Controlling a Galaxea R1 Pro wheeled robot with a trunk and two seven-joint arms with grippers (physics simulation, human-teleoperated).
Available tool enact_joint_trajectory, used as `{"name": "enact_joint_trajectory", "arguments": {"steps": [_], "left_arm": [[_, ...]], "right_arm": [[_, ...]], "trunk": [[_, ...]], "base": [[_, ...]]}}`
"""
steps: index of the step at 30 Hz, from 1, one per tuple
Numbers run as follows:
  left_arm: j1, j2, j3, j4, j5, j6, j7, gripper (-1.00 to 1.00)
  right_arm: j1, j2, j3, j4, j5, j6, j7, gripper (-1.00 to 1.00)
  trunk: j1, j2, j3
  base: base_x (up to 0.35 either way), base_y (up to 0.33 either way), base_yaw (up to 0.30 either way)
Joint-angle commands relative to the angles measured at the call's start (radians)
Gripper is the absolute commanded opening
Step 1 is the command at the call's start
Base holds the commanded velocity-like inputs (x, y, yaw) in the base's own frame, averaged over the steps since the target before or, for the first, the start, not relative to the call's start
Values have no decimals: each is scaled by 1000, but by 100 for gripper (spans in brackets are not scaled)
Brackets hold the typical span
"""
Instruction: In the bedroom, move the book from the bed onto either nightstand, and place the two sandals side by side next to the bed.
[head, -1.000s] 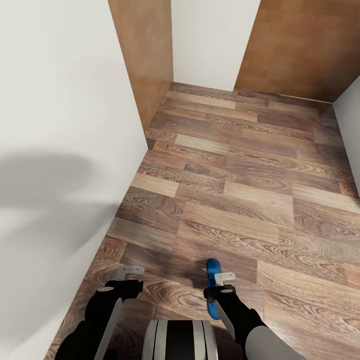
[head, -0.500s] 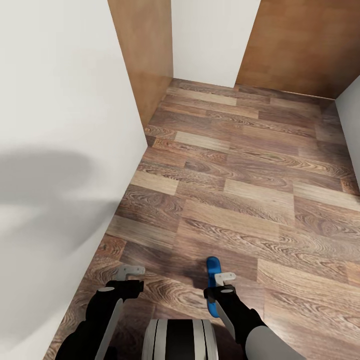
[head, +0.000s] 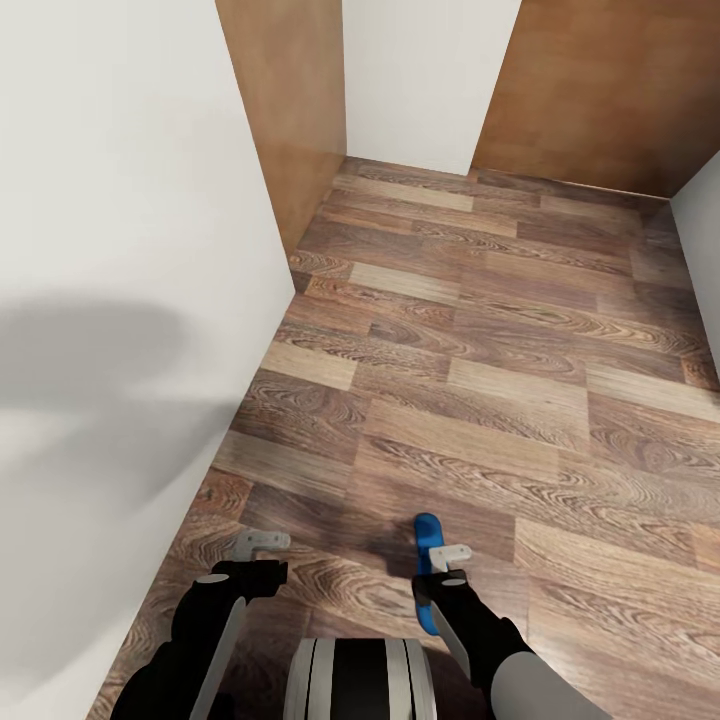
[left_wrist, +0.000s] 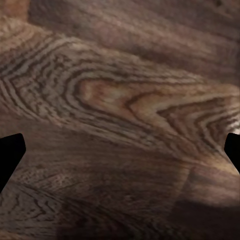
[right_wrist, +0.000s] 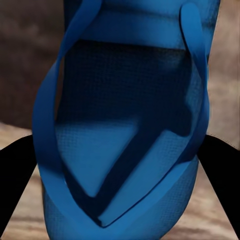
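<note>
A bright blue sandal (head: 427, 528) lies on the wood-plank floor, and my right gripper (head: 446, 566) is shut on it. In the right wrist view the sandal (right_wrist: 125, 125) lies strap side up, with a black finger (right_wrist: 15, 185) pressed against each long edge. My left gripper (head: 258, 548) is open and holds nothing. Its dark fingertips (left_wrist: 10, 155) stand far apart over bare floorboards. The bed, the book and the nightstand are out of view.
A white wall (head: 120, 250) runs close along my left. Ahead, brown wooden panels (head: 290, 120) (head: 600, 90) flank a white wall section (head: 430, 80). A pale wall (head: 700, 240) edges the right. The plank floor (head: 480, 350) stretches forward between them.
The whole view has shifted slightly, so the camera has moved a little. My right gripper has closed on the sandal and both arms keep their pose.
</note>
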Motion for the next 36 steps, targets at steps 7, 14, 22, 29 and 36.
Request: {"name": "enact_joint_trajectory", "arguments": {"steps": [7,14,22,29,36], "left_arm": [[0,1,-1,-1,5,4,6,100],[0,0,-1,-1,7,4,7,100],[0,0,-1,-1,6,4,7,100],[0,0,-1,-1,3,3,7,100],[0,0,-1,-1,3,3,7,100]], "right_arm": [[-3,-1,6,9,-6,7,-5,-100],[-7,-2,6,23,-6,6,-6,-100],[-7,-3,5,27,-6,6,-5,-100],[-7,-7,4,27,-6,5,-5,-100],[-7,-9,3,27,-6,4,-5,-100]], "trunk": [[0,0,-1],[0,0,-1],[-2,1,15],[-5,2,42],[-8,4,69]], "base": [[0,0,0],[0,0,0],[0,0,0],[0,0,0],[0,0,0]]}}
